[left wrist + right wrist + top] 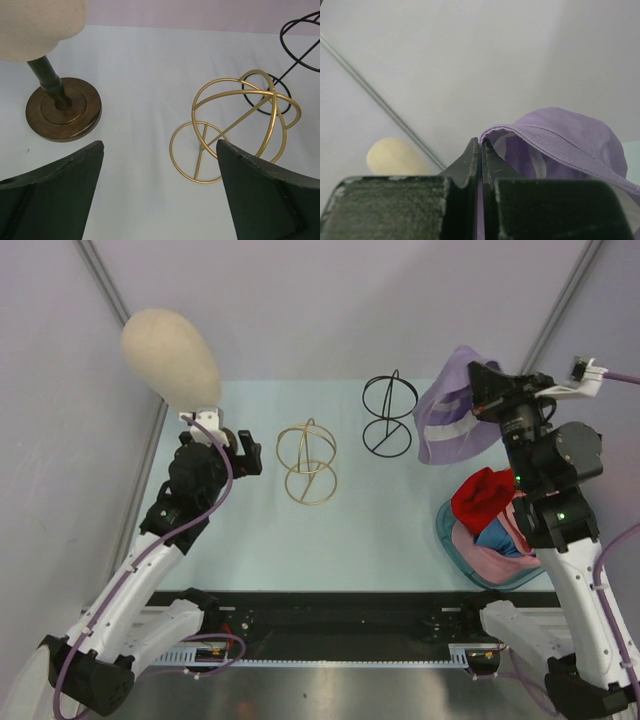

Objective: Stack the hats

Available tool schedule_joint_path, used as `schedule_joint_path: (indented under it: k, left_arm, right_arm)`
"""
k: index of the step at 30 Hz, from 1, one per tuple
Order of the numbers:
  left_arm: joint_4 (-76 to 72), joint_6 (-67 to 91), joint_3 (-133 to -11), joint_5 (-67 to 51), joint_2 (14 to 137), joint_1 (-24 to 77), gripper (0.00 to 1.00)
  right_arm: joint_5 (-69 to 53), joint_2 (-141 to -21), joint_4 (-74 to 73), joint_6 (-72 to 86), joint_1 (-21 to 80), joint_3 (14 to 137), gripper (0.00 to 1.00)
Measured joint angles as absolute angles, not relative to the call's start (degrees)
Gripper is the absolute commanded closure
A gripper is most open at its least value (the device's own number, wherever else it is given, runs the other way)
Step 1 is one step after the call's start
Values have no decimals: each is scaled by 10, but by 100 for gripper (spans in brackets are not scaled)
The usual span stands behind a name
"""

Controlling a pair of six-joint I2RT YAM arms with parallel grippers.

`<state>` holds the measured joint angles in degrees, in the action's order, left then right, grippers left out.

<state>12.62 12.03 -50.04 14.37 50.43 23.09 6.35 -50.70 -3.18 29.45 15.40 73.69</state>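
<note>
My right gripper (478, 385) is raised at the back right and shut on the brim of the lilac hat (448, 410), which hangs from it above the table. In the right wrist view the pads (472, 157) pinch the lilac brim (560, 137). A red hat (483, 497) lies on top of pink (490, 555) and blue (500, 535) hats in the teal tray (447, 533) at the right. I see no orange hat. My left gripper (245, 452) is open and empty, well above the table at the left (160, 195).
A beige mannequin head (170, 355) on a dark round base (63, 107) stands at the back left. A gold wire stand (308, 462) and a black wire stand (389, 412) stand mid-table; the gold one (235, 125) is just ahead of my left fingers.
</note>
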Motion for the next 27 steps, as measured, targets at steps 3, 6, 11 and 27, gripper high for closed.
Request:
schedule_joint_path:
  k: [3,6,11,27]
  left_arm:
    - [135,123,-500,146,501,230,0]
    - [148,131,-501,126,499,214,0]
    - [172,145,-501,100,479,176,0]
    - [278,170,-500,136,355,173,0]
  right_arm:
    - [80,-544,-1,280,222,741,100]
    - [88,-601,29,265,279,760,100]
    - [80,-725,93,261,339,811,100]
    - [33,-1108,330,273,445,1096,100]
